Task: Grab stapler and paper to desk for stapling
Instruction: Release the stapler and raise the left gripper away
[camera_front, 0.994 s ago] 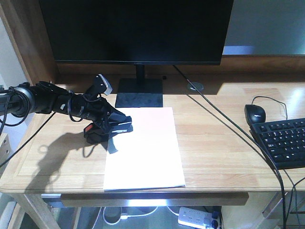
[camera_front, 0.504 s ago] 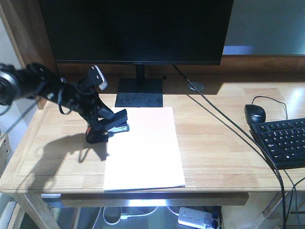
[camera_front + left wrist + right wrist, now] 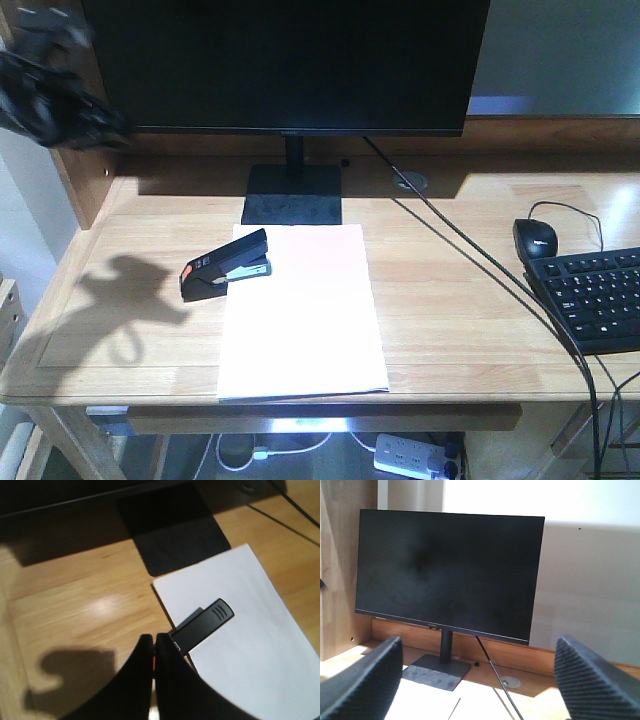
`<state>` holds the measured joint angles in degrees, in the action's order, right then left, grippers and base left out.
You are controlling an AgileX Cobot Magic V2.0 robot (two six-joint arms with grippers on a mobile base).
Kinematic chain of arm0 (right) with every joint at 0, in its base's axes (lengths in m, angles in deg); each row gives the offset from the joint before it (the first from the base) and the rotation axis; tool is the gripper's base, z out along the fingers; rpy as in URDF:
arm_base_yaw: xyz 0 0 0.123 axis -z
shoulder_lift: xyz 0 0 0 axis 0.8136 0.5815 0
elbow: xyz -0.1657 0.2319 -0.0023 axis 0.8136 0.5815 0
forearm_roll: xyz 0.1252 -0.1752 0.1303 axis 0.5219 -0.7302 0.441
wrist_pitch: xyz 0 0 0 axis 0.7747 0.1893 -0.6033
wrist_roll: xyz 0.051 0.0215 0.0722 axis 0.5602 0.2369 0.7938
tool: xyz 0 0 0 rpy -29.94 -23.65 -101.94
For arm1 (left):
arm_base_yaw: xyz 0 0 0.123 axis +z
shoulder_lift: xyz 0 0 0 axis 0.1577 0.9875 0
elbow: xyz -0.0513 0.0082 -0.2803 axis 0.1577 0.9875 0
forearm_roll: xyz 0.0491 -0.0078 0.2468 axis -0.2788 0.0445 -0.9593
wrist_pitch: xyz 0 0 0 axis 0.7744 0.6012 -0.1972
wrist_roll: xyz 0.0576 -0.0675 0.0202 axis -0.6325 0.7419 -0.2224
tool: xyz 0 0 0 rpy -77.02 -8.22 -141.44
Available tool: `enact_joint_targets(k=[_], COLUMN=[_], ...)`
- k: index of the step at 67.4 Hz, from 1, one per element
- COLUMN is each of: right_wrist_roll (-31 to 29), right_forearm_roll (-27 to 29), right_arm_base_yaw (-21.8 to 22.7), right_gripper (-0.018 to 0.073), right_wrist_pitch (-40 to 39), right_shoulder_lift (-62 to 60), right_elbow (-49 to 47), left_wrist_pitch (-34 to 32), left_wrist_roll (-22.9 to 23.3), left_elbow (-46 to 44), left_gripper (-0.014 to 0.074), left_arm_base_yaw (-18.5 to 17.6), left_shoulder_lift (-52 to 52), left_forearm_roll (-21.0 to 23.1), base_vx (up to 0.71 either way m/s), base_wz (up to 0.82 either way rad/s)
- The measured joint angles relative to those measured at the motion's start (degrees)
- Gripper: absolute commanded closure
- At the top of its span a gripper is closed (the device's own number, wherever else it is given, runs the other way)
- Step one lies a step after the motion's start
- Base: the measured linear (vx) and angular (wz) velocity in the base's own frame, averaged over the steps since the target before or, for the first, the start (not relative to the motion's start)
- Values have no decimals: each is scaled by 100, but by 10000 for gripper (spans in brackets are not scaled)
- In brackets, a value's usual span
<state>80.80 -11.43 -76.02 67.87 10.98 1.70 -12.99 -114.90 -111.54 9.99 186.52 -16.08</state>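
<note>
The paper [image 3: 302, 312] lies flat on the worktop [image 3: 460, 300], its near edge close to the front rim, bare wood open to its left and right. The stapler [image 3: 226, 265] rests at the sheet's far-left corner, nose overlapping the paper, rear on the wood. Right of the open stretch sit a keyboard [image 3: 598, 296] and mouse [image 3: 535, 237]. Behind stands the monitor [image 3: 285, 65]. The left gripper [image 3: 154, 655] is moving high up to the left of the stapler, jaws together, holding nothing. The right gripper [image 3: 477, 672] faces the monitor, jaws wide apart, holding nothing.

black-and-orange stapler [image 3: 226, 265], white paper [image 3: 300, 312], seemingly grained desk [image 3: 460, 300]
</note>
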Motion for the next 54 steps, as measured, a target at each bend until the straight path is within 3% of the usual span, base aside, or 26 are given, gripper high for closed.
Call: enact_joint_targets(k=[4,11,29,40,54], right_wrist_roll=[0,0,0,0,0], right_forearm_roll=[0,0,0,0,0], right_arm_base_yaw=[0,0,0,0,0], right_gripper=[-21,-21,-21,-21,-21], right_wrist_pitch=[0,0,0,0,0], right_shoulder_lift=[0,0,0,0,0], right_elbow=[0,0,0,0,0], left_wrist_pitch=[16,30,-65,-834,-2179], left_wrist_roll=[424,740,708,701,701], left_elbow=[0,11,80,762,2552], left_gripper=[603,603,603,603,603], left_arm_base_yaw=[114,234,276,276,276], left_shoulder_lift=[-196,-467,-1269,-2380,-3922], left_forearm_roll=[-235,-468,-519,-501,-495], base_vx=[0,0,0,0,0], base_wz=[0,0,0,0,0])
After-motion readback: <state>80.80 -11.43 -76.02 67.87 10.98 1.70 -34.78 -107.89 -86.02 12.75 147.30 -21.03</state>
